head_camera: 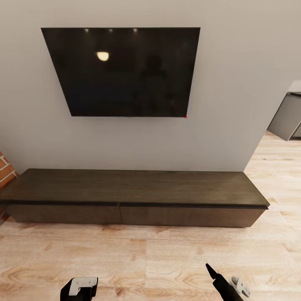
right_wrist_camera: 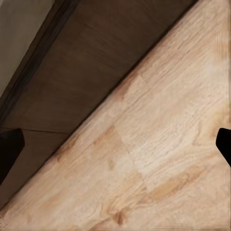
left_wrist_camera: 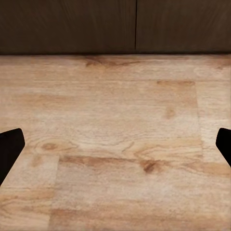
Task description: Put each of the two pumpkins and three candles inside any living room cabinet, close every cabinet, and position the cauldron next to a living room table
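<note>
A: Head view, panel one: what stands ahead of both end effectors?

B: Largest is the pale wall (head_camera: 234, 83), carrying a dark television (head_camera: 125, 71). Below it, beyond the end effectors, lies the cabinet (head_camera: 129, 188), long, low and dark brown, with a flat top and two plain front panels that sit flush, with one seam between them. Light wooden floor (head_camera: 146, 255) separates the cabinet from the arms.

A: And the end effectors themselves?

B: The left end effector (left_wrist_camera: 115, 147) is spread wide: in the left wrist view its two dark fingertips (left_wrist_camera: 9, 147) sit at opposite edges, nothing between them but floor, and the cabinet front (left_wrist_camera: 134, 24) lies ahead, apart from it. The right end effector (right_wrist_camera: 115, 144) is likewise spread and empty; the cabinet's front panel (right_wrist_camera: 96, 72) runs diagonally ahead of it, with floor beneath.

A: Minor items?

B: Brick edging (head_camera: 5, 169) shows beside the cabinet's left end, and a grey unit (head_camera: 288, 117) stands far off to the right.
</note>
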{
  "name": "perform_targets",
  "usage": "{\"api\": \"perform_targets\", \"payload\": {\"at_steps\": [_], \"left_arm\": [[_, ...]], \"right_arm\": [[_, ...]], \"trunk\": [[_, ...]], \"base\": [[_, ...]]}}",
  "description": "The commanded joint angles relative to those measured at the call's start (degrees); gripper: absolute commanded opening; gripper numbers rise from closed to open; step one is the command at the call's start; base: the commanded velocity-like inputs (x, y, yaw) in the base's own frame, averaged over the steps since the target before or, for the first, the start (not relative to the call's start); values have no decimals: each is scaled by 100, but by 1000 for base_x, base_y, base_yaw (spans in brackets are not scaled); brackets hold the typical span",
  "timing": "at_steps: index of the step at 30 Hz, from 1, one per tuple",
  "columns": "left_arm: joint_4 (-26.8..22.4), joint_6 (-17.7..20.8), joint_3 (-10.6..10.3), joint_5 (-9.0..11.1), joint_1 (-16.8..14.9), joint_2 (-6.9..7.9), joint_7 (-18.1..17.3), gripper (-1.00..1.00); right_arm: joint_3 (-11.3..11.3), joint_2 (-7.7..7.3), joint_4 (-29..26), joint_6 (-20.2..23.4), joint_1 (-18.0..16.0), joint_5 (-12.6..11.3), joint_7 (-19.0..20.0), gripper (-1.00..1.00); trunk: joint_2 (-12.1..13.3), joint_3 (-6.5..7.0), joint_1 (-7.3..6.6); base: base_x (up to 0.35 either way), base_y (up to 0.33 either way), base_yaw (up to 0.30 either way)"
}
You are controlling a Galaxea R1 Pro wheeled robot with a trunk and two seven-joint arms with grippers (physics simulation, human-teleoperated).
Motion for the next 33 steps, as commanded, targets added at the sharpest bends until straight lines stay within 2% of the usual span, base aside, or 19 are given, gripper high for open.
{"api": "perform_targets", "payload": {"at_steps": [1,5,7,8,10,12,19,22,23,28,31,33], "left_arm": [[-3,-12,-7,6,1,2,21,100],[-4,-12,-5,6,1,2,19,100],[-3,-12,-2,6,1,2,19,100],[-3,-12,-2,6,1,2,19,100],[-3,-12,-3,6,1,2,18,100],[-2,-12,-2,6,1,2,18,100],[-2,-12,-7,-1,1,2,18,100],[-2,-12,-7,-2,1,2,18,100],[51,-12,-7,1,1,2,18,100],[97,-12,-7,10,1,2,18,100],[107,-12,-7,12,1,2,18,100],[114,-12,-7,13,1,2,18,100]], "right_arm": [[-25,2,27,16,-5,-67,84,100],[-60,2,92,-25,-3,-185,665,100],[-67,-13,111,-17,0,-376,994,100],[-68,-36,123,-9,2,-549,1144,100],[-68,-58,134,8,4,-768,1274,100],[-68,-71,139,24,5,-883,1340,100],[-67,-80,137,112,6,-1004,1388,100],[-75,-83,135,450,11,-1030,1363,100],[-83,-92,133,765,14,-1035,1325,100],[-87,-97,128,867,15,-1037,1314,100],[-185,-92,128,882,15,-1039,1353,100],[-368,-76,126,841,16,-1029,1385,100]], "trunk": [[-2,-3,0],[-2,-3,0],[-2,-3,0],[-2,-3,0],[-2,-3,0],[-2,-3,0],[-2,-3,0],[-2,-3,0],[-2,-3,0],[-2,-3,0],[-2,-3,0],[-2,-3,0]], "base": [[0,0,0],[0,0,0],[0,0,0],[0,0,0],[0,0,0],[0,0,0],[0,0,0],[0,0,0],[0,0,0],[0,0,0],[0,0,0],[0,0,0]]}}
